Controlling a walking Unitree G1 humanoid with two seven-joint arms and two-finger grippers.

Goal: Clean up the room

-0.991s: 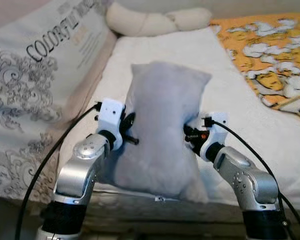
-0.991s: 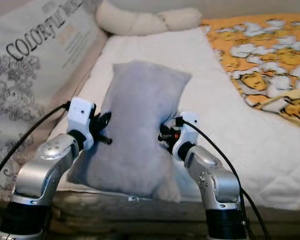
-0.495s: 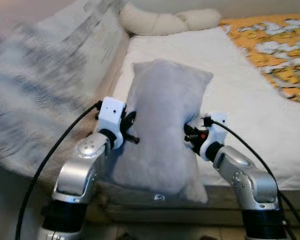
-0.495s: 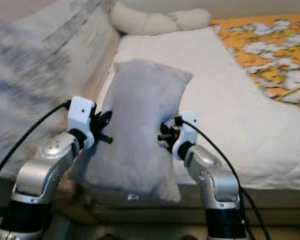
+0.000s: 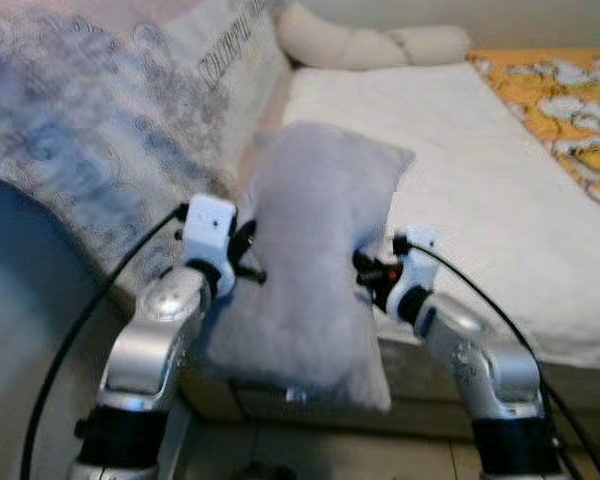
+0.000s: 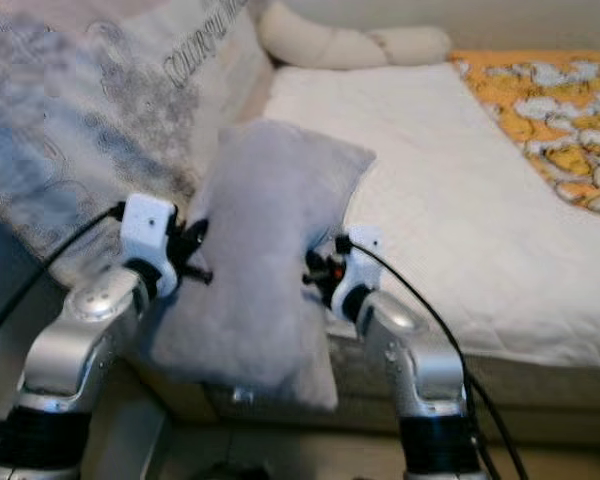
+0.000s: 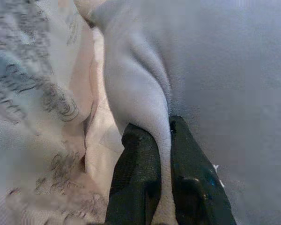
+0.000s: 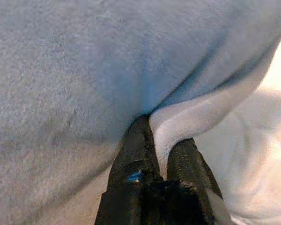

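Left eye view shows one grey pillow [image 5: 315, 260] held upright between two grippers, in front of the near edge of a bed with a white mattress [image 5: 460, 170]. The left gripper [image 5: 248, 258] pinches the pillow's left side and the right gripper [image 5: 365, 275] pinches its right side, roughly level with each other at the pillow's waist. In the left wrist view the two black fingers [image 7: 136, 178] are narrow, closed on a fold of grey fabric between them. In the right wrist view the fingers [image 8: 136, 159] are likewise narrow, clamped on the pillow's pale edge.

The pillow's lower end hangs below the mattress edge, over the floor [image 5: 310, 455]; its upper end leans over the mattress.

Counted around it: one large patterned cushion [image 5: 100, 130] with printed letters just beside the pillow on the left, one long cream bolster [image 5: 370, 45] along the far edge of the mattress, and one orange patterned blanket [image 5: 565, 100] at the far right. Between the pillow and the blanket the mattress lies open, and the bolster is well apart from the pillow.
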